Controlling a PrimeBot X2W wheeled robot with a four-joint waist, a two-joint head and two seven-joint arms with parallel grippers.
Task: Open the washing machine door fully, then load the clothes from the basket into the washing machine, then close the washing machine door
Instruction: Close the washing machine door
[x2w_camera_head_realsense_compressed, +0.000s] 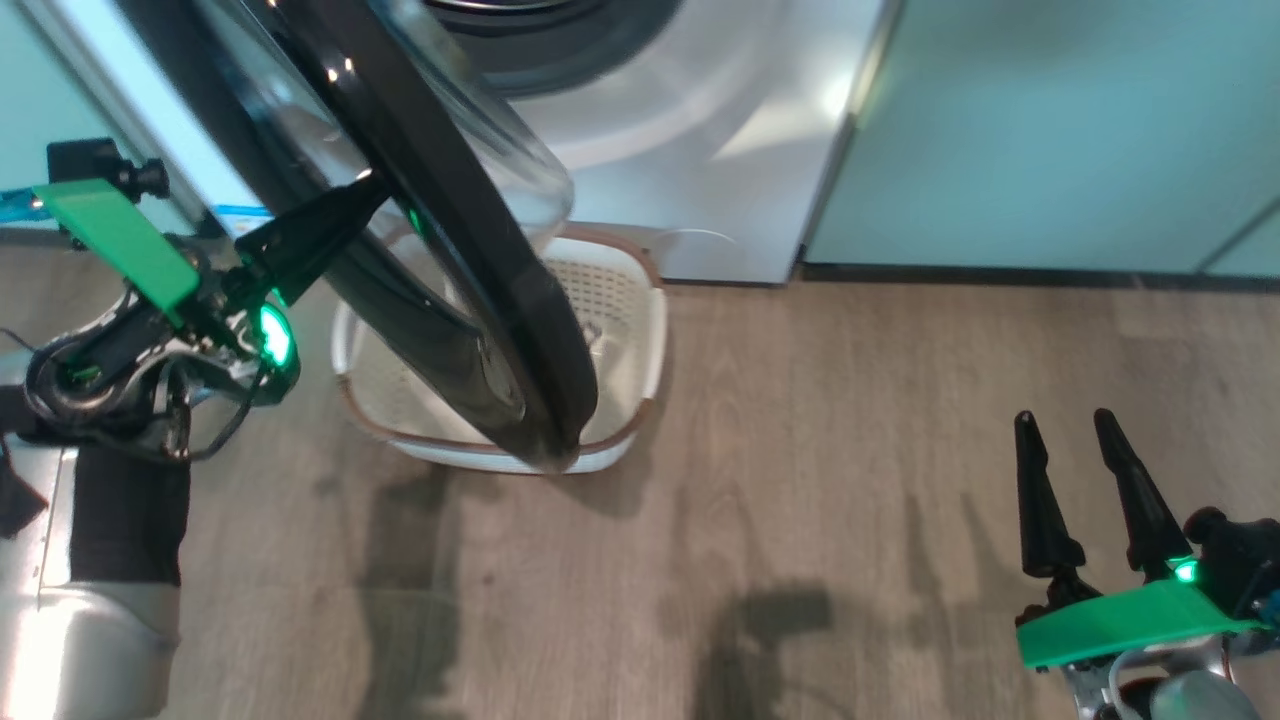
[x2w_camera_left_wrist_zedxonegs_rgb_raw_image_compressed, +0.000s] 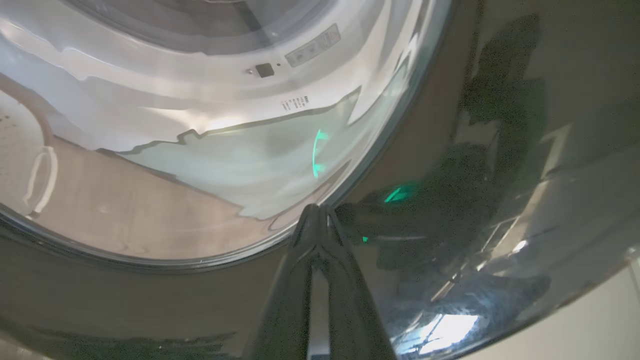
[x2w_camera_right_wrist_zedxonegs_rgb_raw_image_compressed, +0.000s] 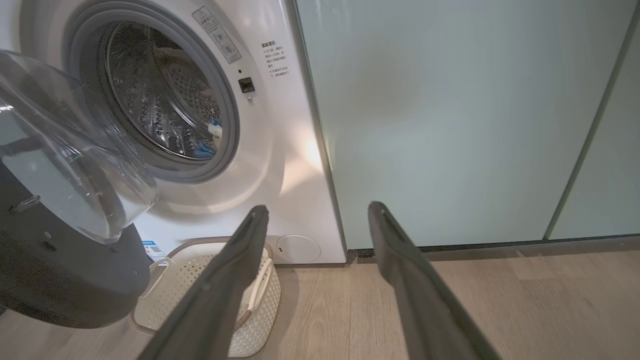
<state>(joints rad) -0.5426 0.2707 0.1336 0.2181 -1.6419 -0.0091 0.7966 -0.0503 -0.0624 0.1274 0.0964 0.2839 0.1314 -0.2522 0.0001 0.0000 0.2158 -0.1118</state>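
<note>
You're on the last step. The basket looks empty, and in the right wrist view a scrap of pale and blue clothes lies in the washing machine, at the lower edge of the drum mouth. What's left is shutting the door.

Your left gripper has its fingers pressed together on nothing. The tips rest against the door's outer face, right where the black rim meets the glass bowl. The door stands about half open, with the machine's front beyond the tips, on the far side of the glass.

The next move, as I judge it, is a steady push along the fingers that follows the door's arc round its hinge. The rim is glossy and curved, so pointed tips could skid off towards the glass.

The basket sits below the tips, touching or just short of the machine's base, and the door's lower edge passes over it. I can't tell whether it clears the basket rim, so watch for a snag.

Your right gripper hangs well off to the side, fingers spread and empty, facing the pale green cabinet panel, out of the door's way.
</note>
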